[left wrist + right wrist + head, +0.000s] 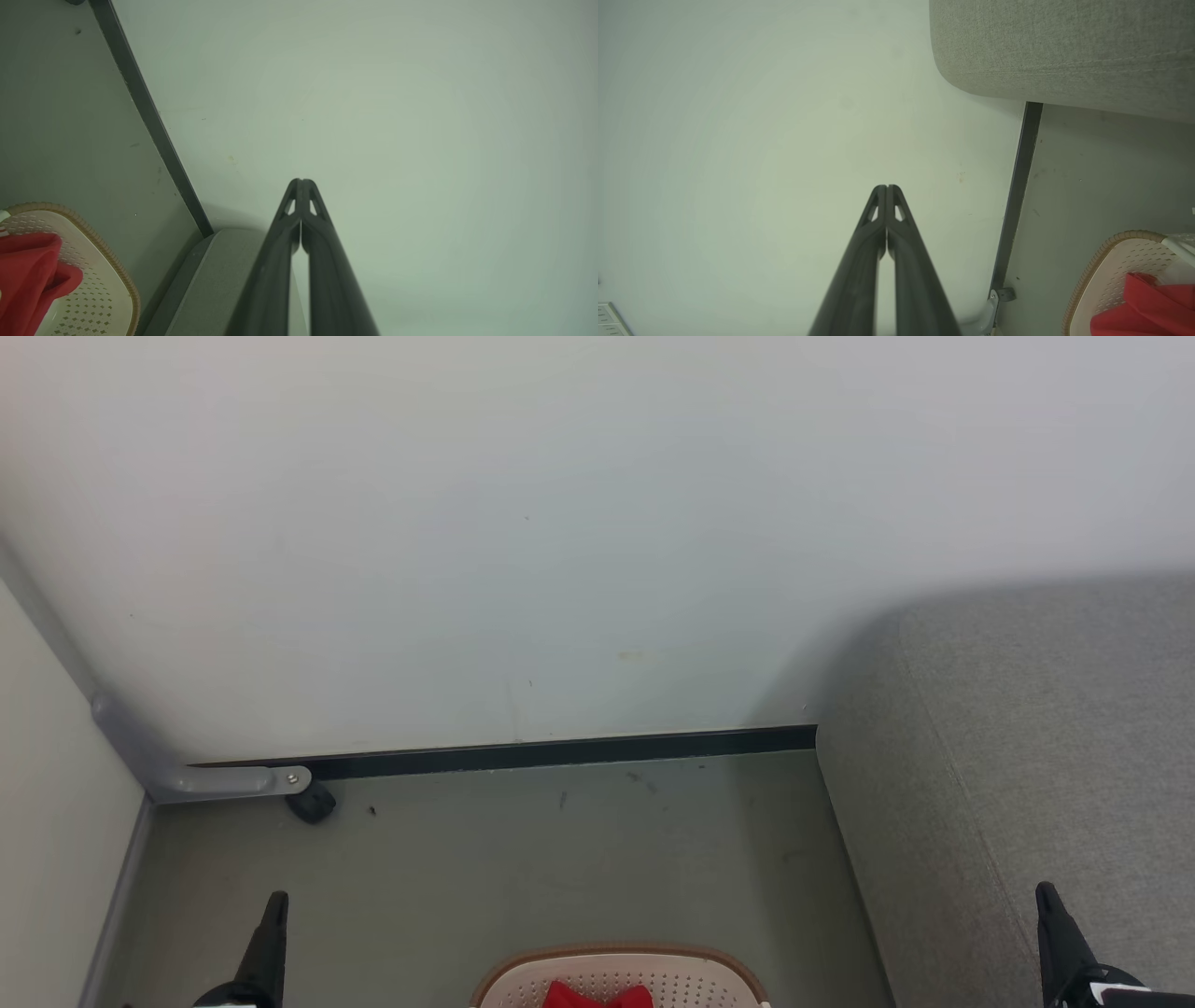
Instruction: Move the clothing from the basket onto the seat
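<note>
The cream basket (616,973) with a brown rim stands on the floor at the bottom middle of the head view, red clothing (597,997) inside it. The grey seat (1027,747) fills the right side. My left gripper (276,901) rises at the lower left, left of the basket, shut and empty. My right gripper (1046,894) stands at the lower right over the seat, shut and empty. In the left wrist view the shut left gripper (302,181) points at the wall, with basket (93,298) and clothing (28,275) at lower left. The right wrist view shows the shut right gripper (886,187), seat (1064,46), basket (1111,270) and clothing (1148,308).
A pale wall (523,523) with a dark baseboard (560,752) stands ahead. A grey metal bracket (215,780) with a small black caster (311,803) sits at the left corner. Grey floor (523,868) lies between the wall and the basket.
</note>
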Available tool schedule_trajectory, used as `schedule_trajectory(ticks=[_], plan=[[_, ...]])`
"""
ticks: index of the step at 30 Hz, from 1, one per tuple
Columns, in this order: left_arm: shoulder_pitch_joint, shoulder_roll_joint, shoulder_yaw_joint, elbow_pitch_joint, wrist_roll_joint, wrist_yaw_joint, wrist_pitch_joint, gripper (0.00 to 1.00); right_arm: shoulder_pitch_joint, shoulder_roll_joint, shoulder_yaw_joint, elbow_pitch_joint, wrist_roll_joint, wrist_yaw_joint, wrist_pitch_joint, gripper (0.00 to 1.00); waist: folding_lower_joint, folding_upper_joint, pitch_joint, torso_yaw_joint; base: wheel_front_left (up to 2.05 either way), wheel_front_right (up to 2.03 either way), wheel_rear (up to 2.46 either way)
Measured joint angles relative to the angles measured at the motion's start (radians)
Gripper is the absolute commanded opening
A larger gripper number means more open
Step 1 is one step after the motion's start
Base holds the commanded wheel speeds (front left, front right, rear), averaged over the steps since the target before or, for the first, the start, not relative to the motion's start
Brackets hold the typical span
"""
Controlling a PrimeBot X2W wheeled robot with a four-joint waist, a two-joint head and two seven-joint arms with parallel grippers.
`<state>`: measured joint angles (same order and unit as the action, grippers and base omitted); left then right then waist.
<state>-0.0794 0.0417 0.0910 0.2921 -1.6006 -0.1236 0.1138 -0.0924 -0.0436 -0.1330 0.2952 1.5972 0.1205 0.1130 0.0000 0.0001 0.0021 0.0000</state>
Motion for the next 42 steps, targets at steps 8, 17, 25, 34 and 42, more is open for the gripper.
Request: schedule_trajectory(ticks=[8, 17, 25, 34, 42], plan=[[0.000, 0.000, 0.000, 0.000, 0.000, 0.000, 0.000, 0.00, 0.000, 0.000, 0.000, 0.000, 0.000, 0.000, 0.000, 0.00, 0.0000, 0.0000, 0.000, 0.000, 0.00, 0.00, 0.00], [0.000, 0.000, 0.000, 0.000, 0.000, 0.000, 0.000, 0.00, 0.000, 0.000, 0.000, 0.000, 0.000, 0.000, 0.000, 0.00, 0.0000, 0.0000, 0.000, 0.000, 0.00, 0.00, 0.00], [0.000, 0.000, 0.000, 0.000, 0.000, 0.000, 0.000, 0.00, 0.000, 0.000, 0.000, 0.000, 0.000, 0.000, 0.000, 0.00, 0.0000, 0.0000, 0.000, 0.000, 0.00, 0.00, 0.00], [0.000, 0.000, 0.000, 0.000, 0.000, 0.000, 0.000, 0.00, 0.000, 0.000, 0.000, 0.000, 0.000, 0.000, 0.000, 0.00, 0.0000, 0.0000, 0.000, 0.000, 0.00, 0.00, 0.00], [0.000, 0.000, 0.000, 0.000, 0.000, 0.000, 0.000, 0.00, 0.000, 0.000, 0.000, 0.000, 0.000, 0.000, 0.000, 0.00, 0.0000, 0.0000, 0.000, 0.000, 0.00, 0.00, 0.00]])
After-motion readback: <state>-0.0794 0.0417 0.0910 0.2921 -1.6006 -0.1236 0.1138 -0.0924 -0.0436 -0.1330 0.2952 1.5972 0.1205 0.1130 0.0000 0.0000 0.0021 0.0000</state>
